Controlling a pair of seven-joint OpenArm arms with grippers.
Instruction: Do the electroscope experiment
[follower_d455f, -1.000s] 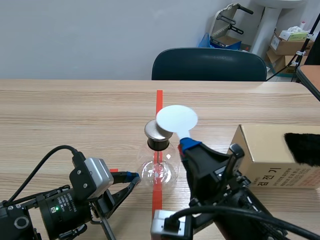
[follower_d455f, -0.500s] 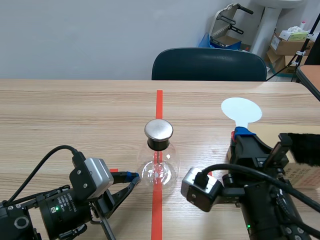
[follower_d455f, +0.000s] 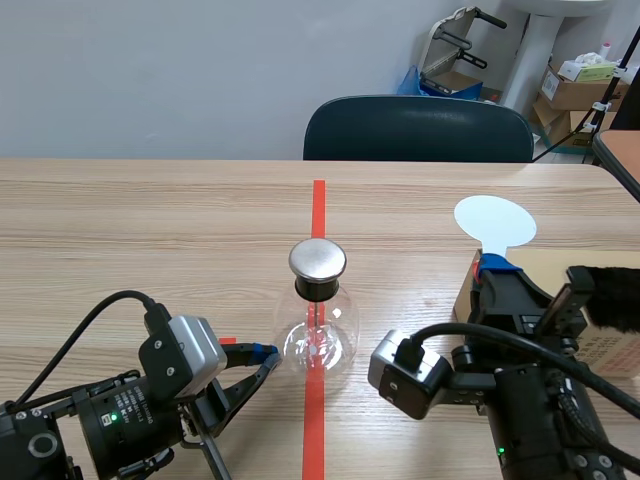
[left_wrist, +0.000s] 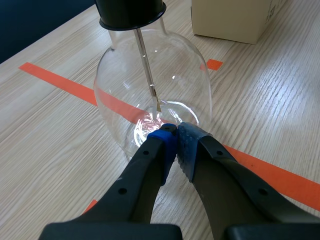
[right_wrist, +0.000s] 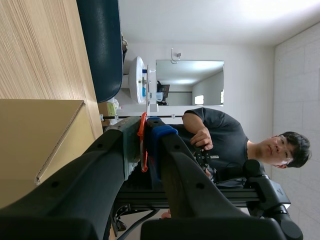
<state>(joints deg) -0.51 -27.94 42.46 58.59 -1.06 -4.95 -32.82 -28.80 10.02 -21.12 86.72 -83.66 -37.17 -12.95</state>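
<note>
Table (follower_d455f: 150, 220): flask (follower_d455f: 318, 338) central, box (follower_d455f: 548, 258) seemingly edgeward

Nothing legible anywhere — the cardboard box (follower_d455f: 540, 258), right of the glass flask (follower_d455f: 318, 340), carries side print too small to read.

White disc (follower_d455f: 494, 220) in right claw (follower_d455f: 489, 264)

Clear glass flask (follower_d455f: 318, 340), glossy, bright highlights. Its cap (follower_d455f: 318, 260) brushed metal, dull sheen; stopper (follower_d455f: 318, 288) matt black; rod (left_wrist: 146, 62) thin bare metal. The desk (follower_d455f: 150, 230) pale wood grain, matt (laminate or solid, cannot tell). Brown cardboard box (left_wrist: 235, 17), matt. Smooth white disc (follower_d455f: 494, 220), flat finish. Shaggy black fur patch (follower_d455f: 612, 298).
</note>
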